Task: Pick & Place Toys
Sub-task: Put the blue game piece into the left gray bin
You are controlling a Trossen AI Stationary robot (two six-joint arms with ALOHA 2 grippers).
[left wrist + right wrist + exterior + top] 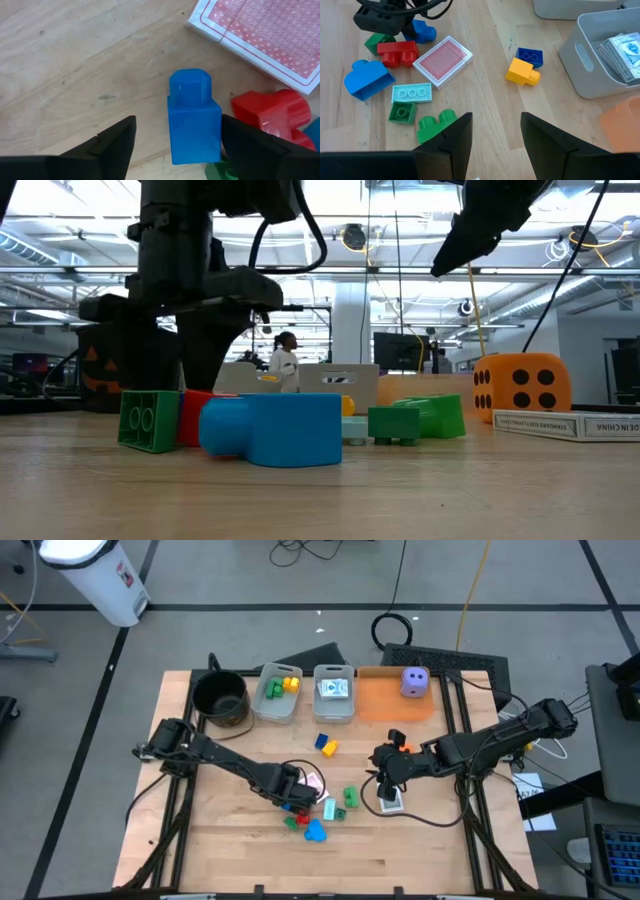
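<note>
**Left tool straddling a small blue block**

On your left, the black pot (220, 698) sits at the back corner of the wooden tabletop (230, 840), with 2 clear bins beside it: the first bin (277, 693) has green and yellow blocks in it, the second bin (334, 692) cards. The left tool (296, 795) is low over the toy cluster near the front, fingers apart on either side of the small blue block (194, 125), not yet touching it. The step in hand looks like a pick; your next move calls for closing squarely on the block's flat sides, clear of the red block (272, 112) just beside it and the card deck (260, 37) near its stud. The blocks are smooth, hard, glossy plastic; the deck is flat with a red patterned back.

Further right, the right tool (388, 790) hovers partly open, holding nothing, near the orange die (521, 387). The purple die (415, 681) rests on the orange tray (385, 700).
</note>
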